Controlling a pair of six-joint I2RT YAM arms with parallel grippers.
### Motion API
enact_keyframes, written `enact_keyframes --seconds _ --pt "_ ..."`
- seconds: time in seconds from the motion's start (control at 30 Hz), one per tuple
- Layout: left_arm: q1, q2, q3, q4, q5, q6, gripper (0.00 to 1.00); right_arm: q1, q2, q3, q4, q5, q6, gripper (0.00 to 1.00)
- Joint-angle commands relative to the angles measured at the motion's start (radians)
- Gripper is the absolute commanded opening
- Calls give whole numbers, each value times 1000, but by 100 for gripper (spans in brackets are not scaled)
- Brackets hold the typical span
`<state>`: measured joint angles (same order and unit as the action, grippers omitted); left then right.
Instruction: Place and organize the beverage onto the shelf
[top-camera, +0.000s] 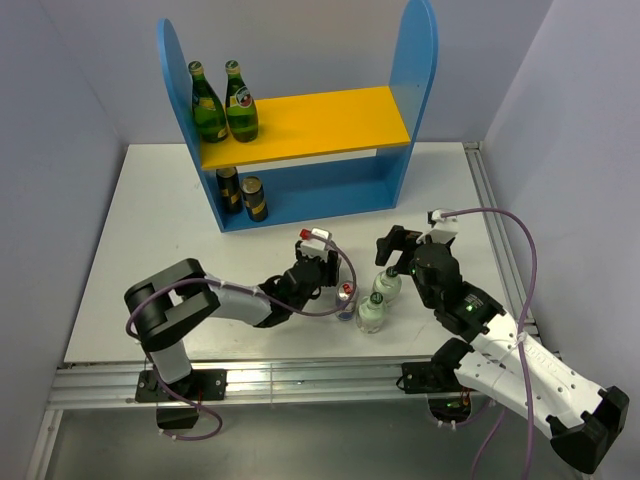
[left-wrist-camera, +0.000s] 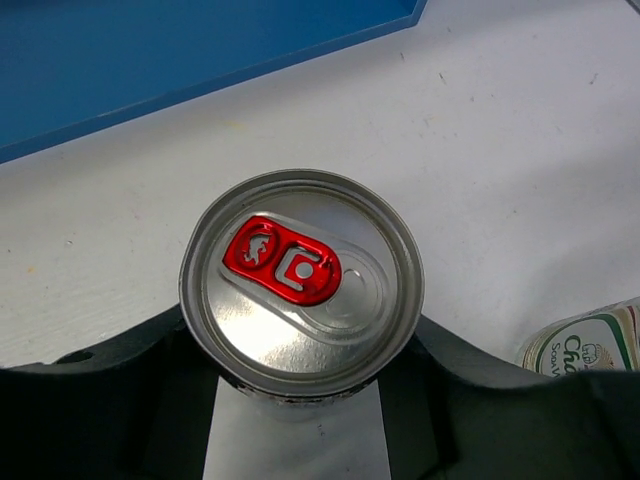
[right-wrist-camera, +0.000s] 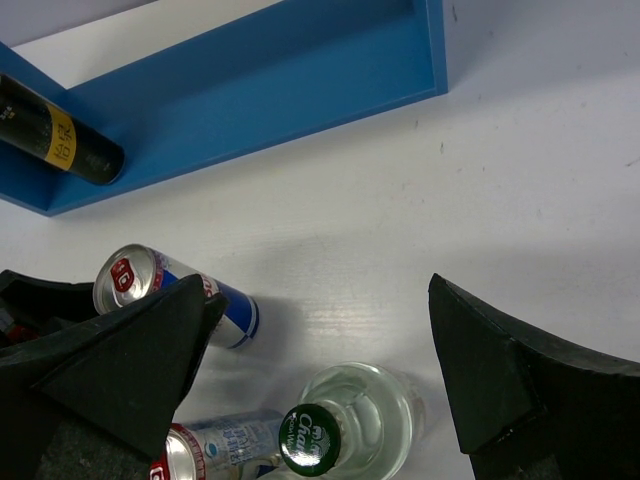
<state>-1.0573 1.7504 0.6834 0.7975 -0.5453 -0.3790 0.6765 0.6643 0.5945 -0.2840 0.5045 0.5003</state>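
Observation:
The shelf (top-camera: 320, 120) stands at the back, with two dark cans (top-camera: 254, 197) on its lower level at the left. My left gripper (top-camera: 335, 285) is shut around an upright blue-and-silver can (left-wrist-camera: 300, 280) with a red tab on the table, which also shows in the top view (top-camera: 345, 293). A second can (right-wrist-camera: 215, 445) stands close beside it. Two clear bottles with dark caps (top-camera: 387, 283) (top-camera: 371, 312) stand just right of the cans. My right gripper (right-wrist-camera: 318, 300) is wide open above one bottle (right-wrist-camera: 370, 425), not touching it.
Two tall green bottles (top-camera: 208, 105) stand on the yellow upper board at its left end. The shelf's blue base (right-wrist-camera: 280, 80) lies just beyond the cans. A labelled bottle (left-wrist-camera: 590, 345) stands right of the left gripper. Grey walls close in both sides.

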Motion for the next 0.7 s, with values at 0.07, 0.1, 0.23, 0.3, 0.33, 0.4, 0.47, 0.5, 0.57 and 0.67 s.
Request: enact_keyframes --seconds 0.07,0.1,0.23,0.3,0.33,0.4,0.47,0.5,0.57,0.67 --pt "-1 -101 94 -163 -83 0 0 5 -20 -4 22 20 1 100" --pt "-1 -138 116 -205 -90 8 0 5 -20 -5 23 22 1 100" --pt "-1 -209 290 -412 -122 40 0 5 -20 -4 28 11 1 100" --pt "0 -230 368 -522 -152 64 0 5 -22 -4 29 9 1 100" --pt "3 -233 452 -556 -151 77 0 5 -19 -2 29 8 1 100" --pt "10 -226 540 -647 -163 109 0 5 -19 -2 31 6 0 100" --pt "23 -209 686 -714 -163 140 0 5 -19 -2 29 3 1 100" --pt "29 -191 775 -753 -165 152 0 6 -22 -2 29 2 0 100" --pt "57 -151 865 -794 -145 178 0 5 -25 -2 29 -1 1 100" --pt "121 -82 1042 -879 -87 180 0 5 -31 -5 32 -4 1 100"
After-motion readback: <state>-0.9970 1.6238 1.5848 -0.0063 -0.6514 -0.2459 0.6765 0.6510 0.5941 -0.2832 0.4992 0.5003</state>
